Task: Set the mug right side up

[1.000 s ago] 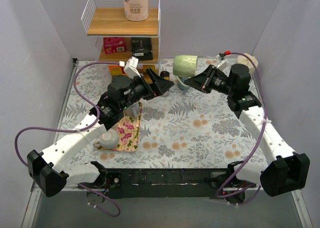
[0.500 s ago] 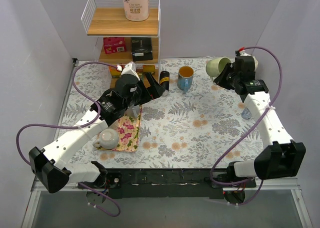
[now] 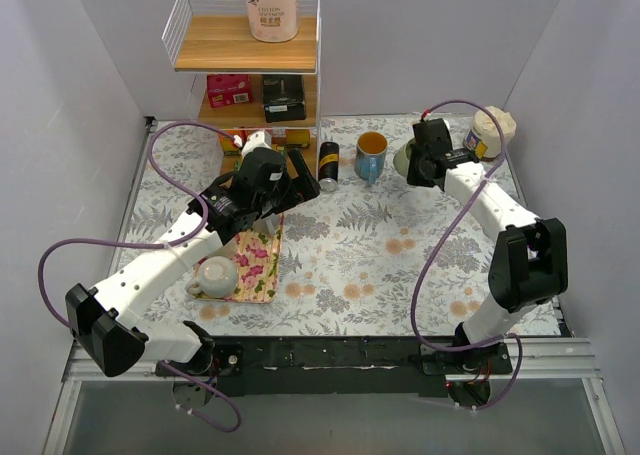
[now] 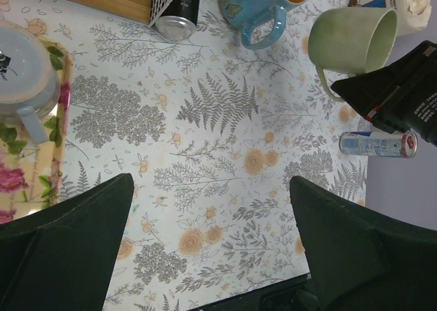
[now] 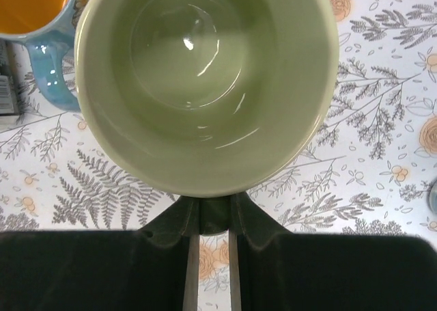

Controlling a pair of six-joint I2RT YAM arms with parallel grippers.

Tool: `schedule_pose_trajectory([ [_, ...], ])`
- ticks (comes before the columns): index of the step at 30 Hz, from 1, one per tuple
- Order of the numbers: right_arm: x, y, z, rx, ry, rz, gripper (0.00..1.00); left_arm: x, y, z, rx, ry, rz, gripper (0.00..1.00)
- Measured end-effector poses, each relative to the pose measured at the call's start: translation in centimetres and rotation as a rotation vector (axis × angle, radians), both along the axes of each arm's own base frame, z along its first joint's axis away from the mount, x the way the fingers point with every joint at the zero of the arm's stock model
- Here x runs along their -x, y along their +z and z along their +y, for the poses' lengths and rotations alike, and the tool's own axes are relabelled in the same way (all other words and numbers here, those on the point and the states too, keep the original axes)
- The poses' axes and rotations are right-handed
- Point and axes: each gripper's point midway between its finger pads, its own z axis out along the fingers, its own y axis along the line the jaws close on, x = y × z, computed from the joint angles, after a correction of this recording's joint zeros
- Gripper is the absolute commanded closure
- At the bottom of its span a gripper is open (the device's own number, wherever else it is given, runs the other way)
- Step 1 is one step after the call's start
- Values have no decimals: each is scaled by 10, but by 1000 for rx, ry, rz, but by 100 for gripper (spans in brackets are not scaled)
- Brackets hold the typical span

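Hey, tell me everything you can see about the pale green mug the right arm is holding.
The pale green mug looks like glossy ceramic, with a round rim and a clean, empty inside. The right claw is shut on what looks like its handle, and that wrist camera looks straight into its mouth. The left wrist view shows it tilted, mouth not facing down, just right of the blue mug. Whether its base touches the table is unclear.

I see a pale green mug [image 5: 205, 85], empty and glossy inside, its mouth facing my right wrist camera.
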Motion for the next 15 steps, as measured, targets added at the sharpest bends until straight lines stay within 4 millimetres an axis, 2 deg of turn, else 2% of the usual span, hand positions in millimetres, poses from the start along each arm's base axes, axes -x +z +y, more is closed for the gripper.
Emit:
schedule_pose_trajectory([
  [8,-37,-14,-4,115,-21,4,99,1,-5,11,-29,36,19,2],
  [15,-57,-35,-3,171,-7,56,99,3,-5,16,-38,53,20,2],
])
